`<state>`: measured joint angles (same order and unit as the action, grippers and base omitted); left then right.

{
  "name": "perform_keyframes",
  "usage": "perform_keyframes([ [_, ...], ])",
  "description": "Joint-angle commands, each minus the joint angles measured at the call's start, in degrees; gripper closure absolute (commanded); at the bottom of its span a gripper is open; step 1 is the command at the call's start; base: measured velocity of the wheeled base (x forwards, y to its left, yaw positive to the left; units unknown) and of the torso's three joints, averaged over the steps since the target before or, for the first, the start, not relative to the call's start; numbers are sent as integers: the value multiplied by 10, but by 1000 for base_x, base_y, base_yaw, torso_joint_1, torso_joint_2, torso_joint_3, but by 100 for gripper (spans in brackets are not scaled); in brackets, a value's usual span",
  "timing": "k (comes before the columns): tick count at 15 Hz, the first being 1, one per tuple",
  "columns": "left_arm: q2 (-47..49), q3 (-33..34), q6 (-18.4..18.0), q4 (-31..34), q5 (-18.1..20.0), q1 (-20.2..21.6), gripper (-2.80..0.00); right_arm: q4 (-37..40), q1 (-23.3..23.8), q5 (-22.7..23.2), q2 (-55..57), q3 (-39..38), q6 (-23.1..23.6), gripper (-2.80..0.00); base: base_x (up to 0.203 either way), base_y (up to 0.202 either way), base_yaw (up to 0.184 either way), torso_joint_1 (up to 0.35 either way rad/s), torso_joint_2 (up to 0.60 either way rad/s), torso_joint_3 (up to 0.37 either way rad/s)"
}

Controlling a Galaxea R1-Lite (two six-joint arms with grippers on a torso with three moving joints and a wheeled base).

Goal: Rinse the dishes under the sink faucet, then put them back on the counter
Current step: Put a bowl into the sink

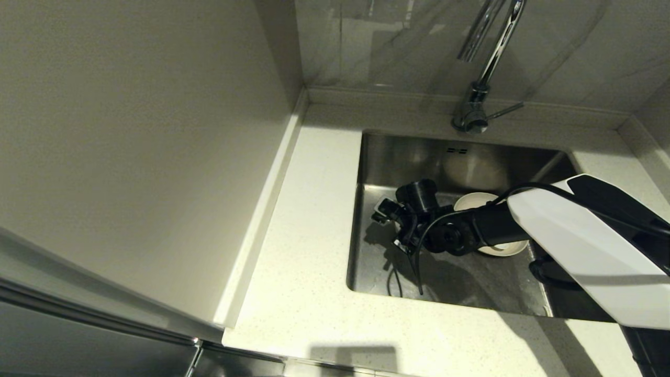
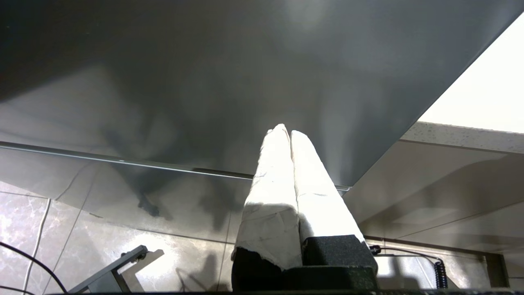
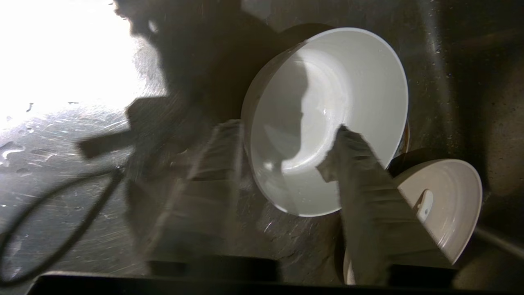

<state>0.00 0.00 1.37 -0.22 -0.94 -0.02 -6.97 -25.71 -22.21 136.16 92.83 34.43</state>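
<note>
My right gripper (image 3: pixel 286 127) is down in the steel sink (image 1: pixel 471 283), open. One finger is beside the outer wall of the small white bowl (image 3: pixel 352 82) and the other fingertip (image 3: pixel 348 143) is inside it. The bowl lies tilted on the sink floor. Beside it rests the cream-white plate (image 3: pixel 454 192) with the short white spoon (image 3: pixel 425 205) lying on it. In the head view part of the plate (image 1: pixel 473 201) shows behind my right wrist (image 1: pixel 419 209), and the bowl is hidden. The chrome faucet (image 1: pixel 489 63) stands at the back of the sink. My left gripper (image 2: pixel 286 131) is shut, low in front of a cabinet.
The speckled off-white counter (image 1: pixel 314 235) runs round the sink, with a tall pale wall panel (image 1: pixel 131 131) on its left. A black cable (image 1: pixel 403 272) hangs from my right wrist above the wet sink floor. The faucet's thin lever (image 1: pixel 505 111) points right.
</note>
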Motion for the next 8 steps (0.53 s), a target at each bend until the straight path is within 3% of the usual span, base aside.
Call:
perform_keyframes([
  [1, -2, 0, 0, 0, 0, 0, 0, -1, -1, -1, -10, -2, 0, -280, 0, 0, 0, 0, 0, 0],
  [4, -2, 0, 0, 0, 0, 0, 0, -1, -1, -1, -44, 0, -12, -280, 0, 0, 0, 0, 0, 0],
  [8, -2, 0, 0, 0, 0, 0, 0, 54, -3, 0, -158, -28, -73, -280, 0, 0, 0, 0, 0, 0],
])
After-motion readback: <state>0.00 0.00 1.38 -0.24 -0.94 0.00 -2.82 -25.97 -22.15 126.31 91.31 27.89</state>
